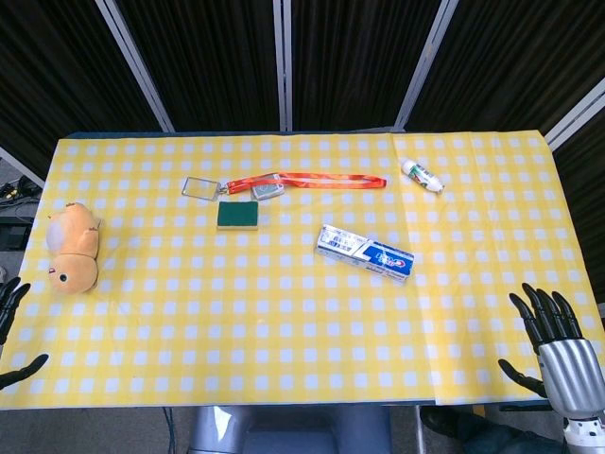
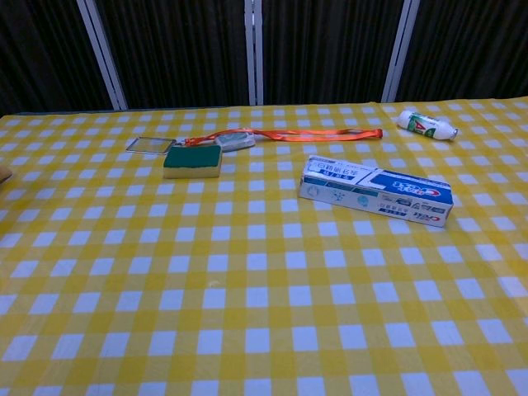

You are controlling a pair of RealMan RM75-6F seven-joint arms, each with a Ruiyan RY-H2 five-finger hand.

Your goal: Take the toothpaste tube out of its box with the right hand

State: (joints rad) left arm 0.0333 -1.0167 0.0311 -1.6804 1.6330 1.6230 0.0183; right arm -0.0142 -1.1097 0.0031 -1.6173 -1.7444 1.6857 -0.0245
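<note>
The toothpaste box [image 1: 365,253] is white and blue and lies flat a little right of the table's middle; the chest view shows this box [image 2: 375,190] closed, with no tube visible. My right hand [image 1: 555,345] hovers at the table's near right corner, fingers spread and holding nothing, well short of the box. My left hand [image 1: 9,326] shows only as dark fingertips at the near left edge, spread apart and empty. Neither hand appears in the chest view.
A yellow checked cloth [image 1: 284,331] covers the table. A green sponge [image 1: 238,216], an orange lanyard [image 1: 312,179] with a card holder [image 1: 199,187] and a small white bottle [image 1: 422,175] lie farther back. A plush toy [image 1: 74,248] sits at the left.
</note>
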